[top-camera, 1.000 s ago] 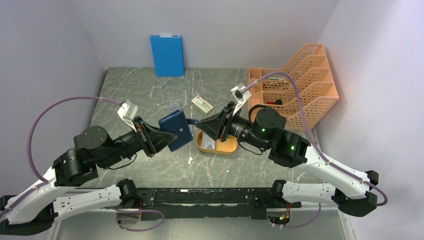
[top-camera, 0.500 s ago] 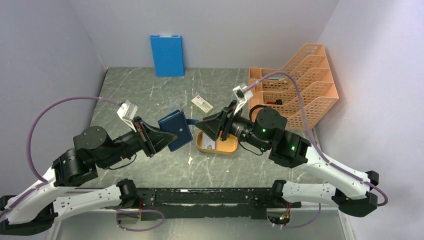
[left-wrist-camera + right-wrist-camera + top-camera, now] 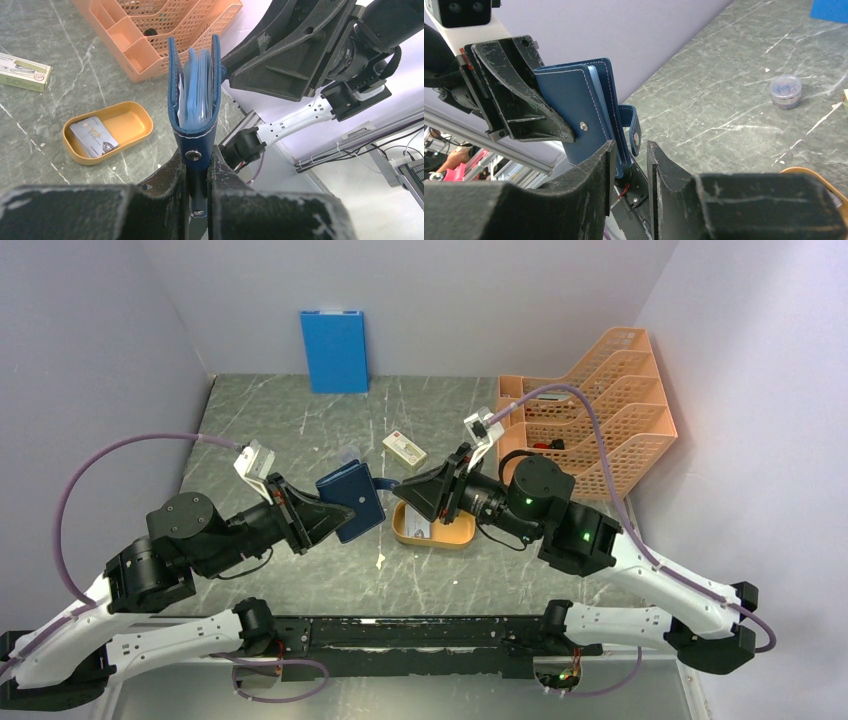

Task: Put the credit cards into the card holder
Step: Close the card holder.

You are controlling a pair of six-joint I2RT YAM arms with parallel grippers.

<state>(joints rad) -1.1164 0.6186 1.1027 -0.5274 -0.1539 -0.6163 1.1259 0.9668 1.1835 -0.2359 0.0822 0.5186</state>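
The card holder (image 3: pixel 352 502), a dark navy wallet, is held up above the table, with my left gripper (image 3: pixel 330 517) shut on its spine. In the left wrist view the card holder (image 3: pixel 195 100) stands upright and slightly spread, with pale blue leaves between its covers. My right gripper (image 3: pixel 402 488) faces it from the right. Its jaws (image 3: pixel 630 150) are apart, at the card holder's (image 3: pixel 574 110) cover edge and snap tab, and grip nothing. One credit card (image 3: pixel 93 136) lies flat in the orange oval tray (image 3: pixel 135 127) under the right gripper.
A cream box with a red mark (image 3: pixel 405 449) lies behind the orange tray (image 3: pixel 455 533). An orange mesh organiser (image 3: pixel 600 410) stands at the right. A bright blue folder (image 3: pixel 334 350) leans on the back wall. A small round jar (image 3: pixel 785 91) sits on the marble top.
The right wrist has stayed in place in the top view. The left arm and the card holder have stayed still.
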